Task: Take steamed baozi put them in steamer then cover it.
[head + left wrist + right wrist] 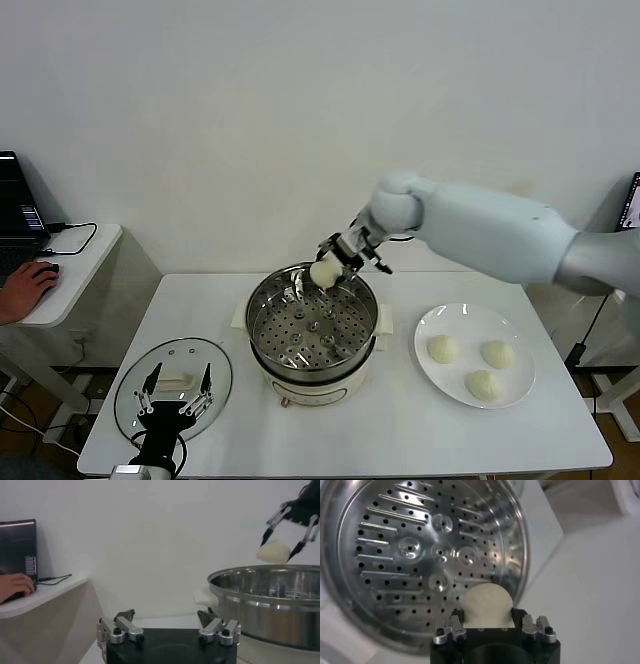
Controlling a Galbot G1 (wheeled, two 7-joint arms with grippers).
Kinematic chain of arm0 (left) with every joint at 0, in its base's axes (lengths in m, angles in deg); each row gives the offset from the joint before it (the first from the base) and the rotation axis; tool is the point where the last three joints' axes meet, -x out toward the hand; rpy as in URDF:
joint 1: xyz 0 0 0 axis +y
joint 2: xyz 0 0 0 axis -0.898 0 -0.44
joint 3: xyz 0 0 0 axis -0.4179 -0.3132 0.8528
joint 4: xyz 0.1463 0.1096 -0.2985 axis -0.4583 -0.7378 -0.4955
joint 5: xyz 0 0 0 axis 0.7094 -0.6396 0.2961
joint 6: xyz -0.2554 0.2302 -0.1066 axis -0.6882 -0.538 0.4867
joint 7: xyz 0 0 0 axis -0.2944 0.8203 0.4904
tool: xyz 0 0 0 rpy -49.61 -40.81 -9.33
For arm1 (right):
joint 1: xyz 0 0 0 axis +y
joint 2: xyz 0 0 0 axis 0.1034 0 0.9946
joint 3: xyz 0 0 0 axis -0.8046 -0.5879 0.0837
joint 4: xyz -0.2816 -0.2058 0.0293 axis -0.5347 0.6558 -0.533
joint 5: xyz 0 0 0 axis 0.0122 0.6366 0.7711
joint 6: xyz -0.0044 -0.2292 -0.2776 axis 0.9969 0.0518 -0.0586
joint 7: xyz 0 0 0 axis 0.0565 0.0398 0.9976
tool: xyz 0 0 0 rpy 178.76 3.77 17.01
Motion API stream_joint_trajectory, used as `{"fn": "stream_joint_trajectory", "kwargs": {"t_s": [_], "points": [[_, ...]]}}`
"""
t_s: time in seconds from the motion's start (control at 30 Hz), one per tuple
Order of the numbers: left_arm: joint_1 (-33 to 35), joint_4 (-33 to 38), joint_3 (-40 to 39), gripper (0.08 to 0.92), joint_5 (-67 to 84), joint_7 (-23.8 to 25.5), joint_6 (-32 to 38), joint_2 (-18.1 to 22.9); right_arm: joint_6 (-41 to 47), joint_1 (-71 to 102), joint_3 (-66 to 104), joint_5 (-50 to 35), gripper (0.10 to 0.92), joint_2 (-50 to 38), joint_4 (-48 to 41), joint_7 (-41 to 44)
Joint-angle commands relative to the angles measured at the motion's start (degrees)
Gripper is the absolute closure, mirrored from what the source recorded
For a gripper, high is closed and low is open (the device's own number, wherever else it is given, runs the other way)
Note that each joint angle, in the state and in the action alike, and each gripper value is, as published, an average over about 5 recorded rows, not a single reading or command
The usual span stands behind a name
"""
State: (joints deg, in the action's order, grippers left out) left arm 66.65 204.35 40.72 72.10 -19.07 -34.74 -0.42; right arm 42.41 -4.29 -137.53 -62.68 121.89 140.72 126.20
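Observation:
My right gripper (pixel 330 268) is shut on a cream-white baozi (pixel 323 273) and holds it over the far rim of the steel steamer (pixel 262 340). In the right wrist view the baozi (pixel 487 605) sits between the jaws above the perforated tray (pixel 420 555), which holds no buns. The held bun also shows in the left wrist view (pixel 273 551) above the steamer wall (pixel 270 607). Three more baozi (pixel 483 385) lie on the white plate (pixel 450 380) at the right. My left gripper (pixel 172 402) is open, parked well above the glass lid (pixel 135 385).
The lid with its white handle (pixel 180 381) lies at the table's front left. A side desk (pixel 75 265) with a laptop (pixel 18 215) and a person's hand (pixel 25 288) stands to the left.

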Motion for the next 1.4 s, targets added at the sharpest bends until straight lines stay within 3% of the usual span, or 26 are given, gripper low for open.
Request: {"fn": "stream_joint_trajectory", "kwargs": {"t_s": [0.03, 0.43, 0.6, 0.7, 0.83, 0.93, 1.1, 1.23, 1.4], "points": [[-0.1, 0.1, 0.1, 0.177, 0.3, 0.0, 0.0, -0.1, -9.2, 1.8, -2.6, 9.1, 0.431, 7.3, -5.8, -0.7], [-0.8, -0.9, 0.1, 0.177, 0.4, 0.1, 0.1, -0.2, -17.6, 4.7, -0.3, 20.6, 0.423, 9.3, -12.0, -3.0], [-0.9, -1.0, 0.1, 0.177, 0.4, 0.1, 0.1, -0.1, -18.3, 4.9, -0.2, 20.2, 0.422, 9.3, -11.9, -3.4], [-0.9, -1.0, 0.0, 0.177, 0.4, 0.2, 0.1, 0.1, -18.3, 4.8, -0.2, 19.2, 0.391, 9.1, -11.3, -3.9], [-0.8, -0.9, 0.0, 0.177, 0.3, 0.2, 0.1, 0.2, -16.5, 3.0, -0.5, 14.8, 0.285, 7.8, -8.7, -2.4], [-0.7, -0.6, -0.1, 0.177, 0.2, 0.2, 0.0, 0.4, -10.5, -0.4, -1.3, 6.4, 0.224, 5.6, -4.1, 0.3], [-0.5, -0.3, -0.1, 0.177, 0.1, 0.4, 0.0, 0.4, 8.7, -6.7, -2.1, -8.4, 0.203, -1.7, 5.3, 4.5], [-0.2, 0.2, 0.0, 0.177, 0.1, 0.3, 0.0, 0.2, 20.2, -10.2, -2.4, -13.1, 0.202, -9.7, 11.6, 5.7], [0.2, 0.5, 0.4, 0.177, 0.1, 0.3, 0.1, -0.4, 26.8, -12.7, -2.7, -15.2, 0.203, -20.2, 19.3, 5.8]]}}
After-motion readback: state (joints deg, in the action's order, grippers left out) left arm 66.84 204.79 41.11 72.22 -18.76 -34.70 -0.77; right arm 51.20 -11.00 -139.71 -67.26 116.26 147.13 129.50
